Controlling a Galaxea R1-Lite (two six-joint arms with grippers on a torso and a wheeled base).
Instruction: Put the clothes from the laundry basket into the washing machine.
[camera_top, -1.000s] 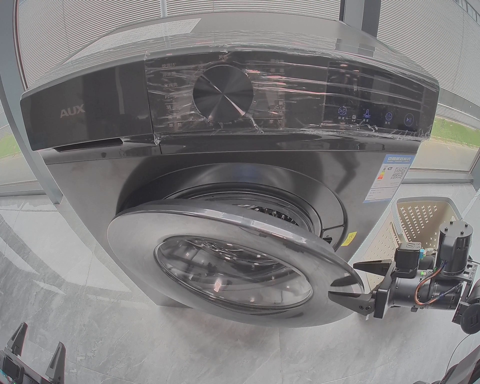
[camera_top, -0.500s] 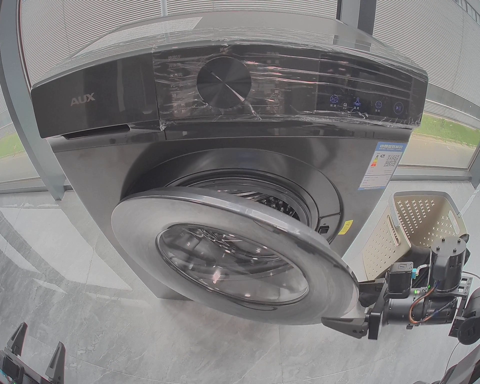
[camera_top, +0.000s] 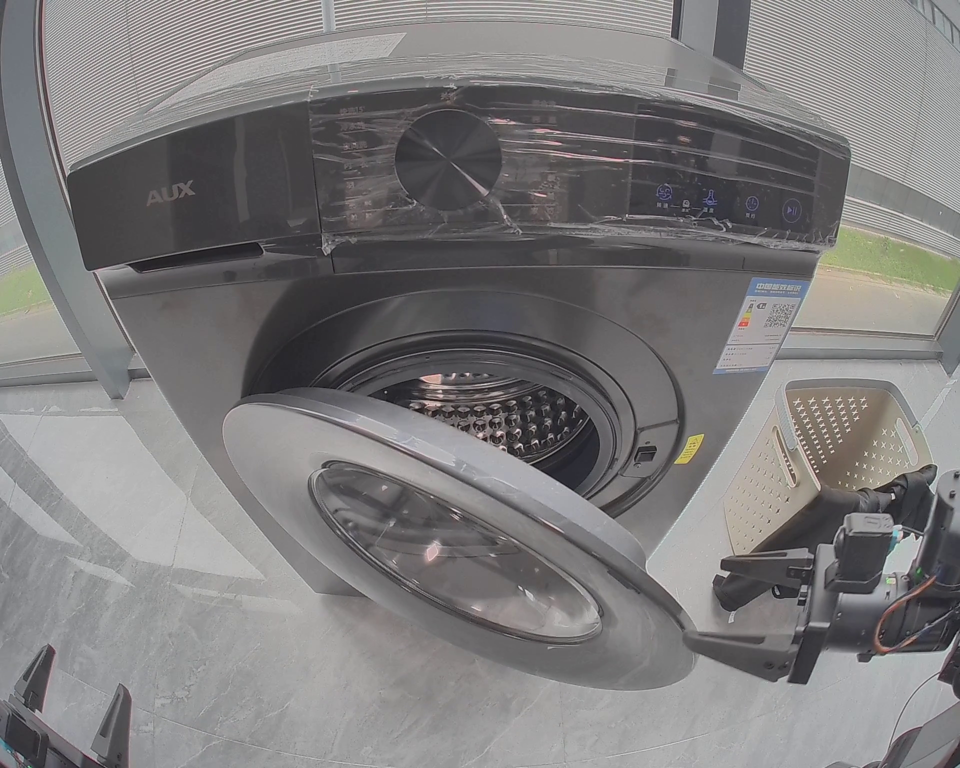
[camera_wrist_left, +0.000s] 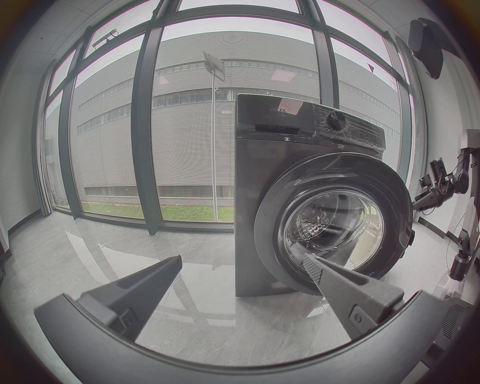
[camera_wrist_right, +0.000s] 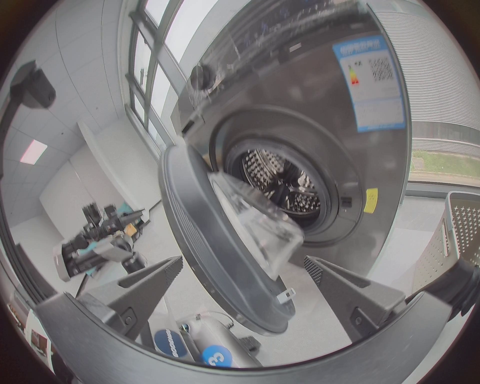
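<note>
Glossy grey floor (camera_top: 120, 600), perhaps marble; tall windows (camera_wrist_left: 185, 140)

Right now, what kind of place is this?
Probably a lab or showroom, not a home laundry: a washer stands alone on a tiled floor before full-height windows, its panel under plastic wrap, a basket beside it.

grey marble floor (camera_top: 150, 560), washing machine (camera_top: 250, 350), laundry basket (camera_top: 770, 480) standing on it

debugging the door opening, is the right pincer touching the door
Cannot tell: in the head view the right pincer meets the door rim, no plain contact or gap.
</note>
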